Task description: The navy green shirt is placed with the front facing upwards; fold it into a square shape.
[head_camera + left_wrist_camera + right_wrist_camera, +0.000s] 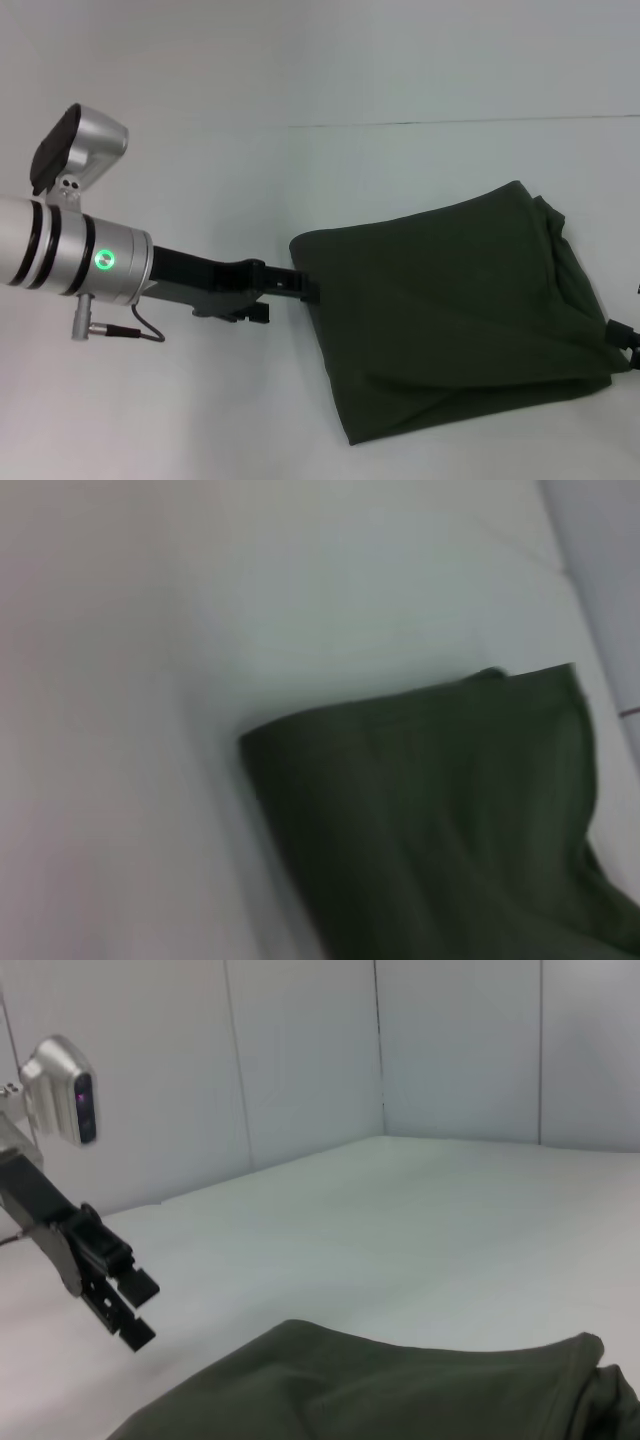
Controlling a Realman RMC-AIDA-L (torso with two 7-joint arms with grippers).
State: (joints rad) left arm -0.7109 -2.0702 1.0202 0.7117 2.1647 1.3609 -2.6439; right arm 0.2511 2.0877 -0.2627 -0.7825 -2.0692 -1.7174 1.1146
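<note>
Head view showed my left end effector (300, 288), fingers apart, beside the shirt (450, 310) folded plain-side-up on the surface (300, 80), seemingly ready to tidy it; the right I couldn't judge.

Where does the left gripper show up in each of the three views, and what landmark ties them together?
Head view: the left gripper sits at centre, at the near-left edge of the navy green shirt.
Left wrist view: not in it; only the shirt and the white table.
Right wrist view: at the left edge, fingers apart, above the table beside the shirt.
Shared landmark: the shirt's folded edge.
</note>
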